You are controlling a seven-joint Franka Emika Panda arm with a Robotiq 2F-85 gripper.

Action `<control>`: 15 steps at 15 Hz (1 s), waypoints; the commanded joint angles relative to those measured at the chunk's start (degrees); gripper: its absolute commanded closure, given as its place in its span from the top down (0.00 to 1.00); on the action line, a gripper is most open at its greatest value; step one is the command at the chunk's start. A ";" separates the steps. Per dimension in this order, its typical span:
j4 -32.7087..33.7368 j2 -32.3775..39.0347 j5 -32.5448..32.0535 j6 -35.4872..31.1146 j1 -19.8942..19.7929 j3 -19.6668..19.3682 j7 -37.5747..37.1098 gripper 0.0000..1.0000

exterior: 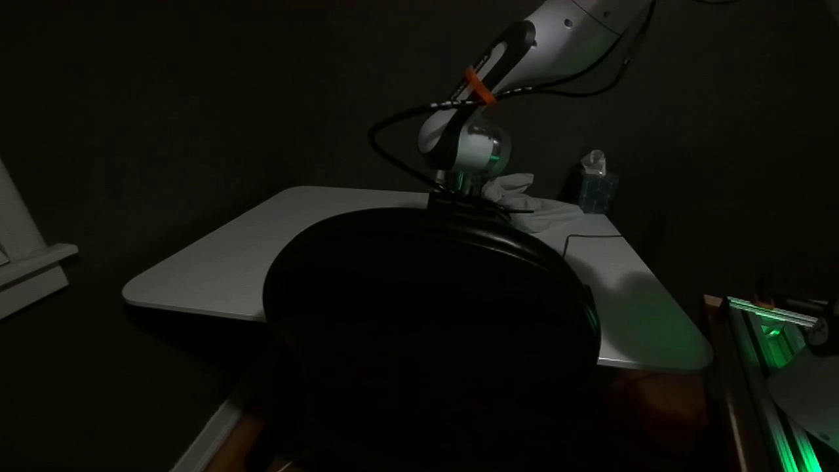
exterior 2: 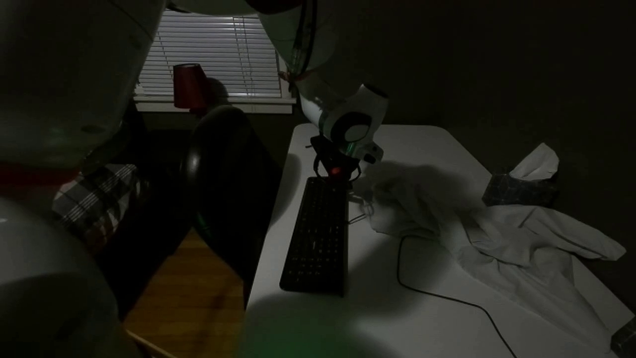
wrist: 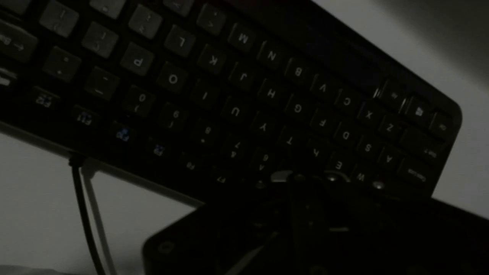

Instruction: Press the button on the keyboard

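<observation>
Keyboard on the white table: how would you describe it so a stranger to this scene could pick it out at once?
Find the white table with a dark chair beside it. Along that side, one end by the gripper, lies the keyboard. Unlike the crumpled pale cloth nearby, it is a long, straight-edged black slab with rows of lettered keys.

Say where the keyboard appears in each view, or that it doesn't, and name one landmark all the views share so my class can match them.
In an exterior view: not discernible; a black chair back blocks much of the white tabletop.
In an exterior view: keyboard, centre to lower centre, running lengthwise away from the camera.
Wrist view: keyboard slants from upper left to right, letters upside down.
Shared landmark: the white tabletop.
</observation>
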State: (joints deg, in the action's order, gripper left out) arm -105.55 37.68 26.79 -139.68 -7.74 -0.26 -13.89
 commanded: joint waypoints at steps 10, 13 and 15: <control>1.12 -1.31 0.38 0.80 0.30 0.92 -1.06 0.00; 2.49 -0.12 0.25 0.85 0.07 0.73 -0.96 0.00; 3.13 0.48 0.30 0.86 -0.03 0.70 -0.97 0.00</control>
State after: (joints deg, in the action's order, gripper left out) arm -104.02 36.72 26.79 -139.41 -7.50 0.48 -14.67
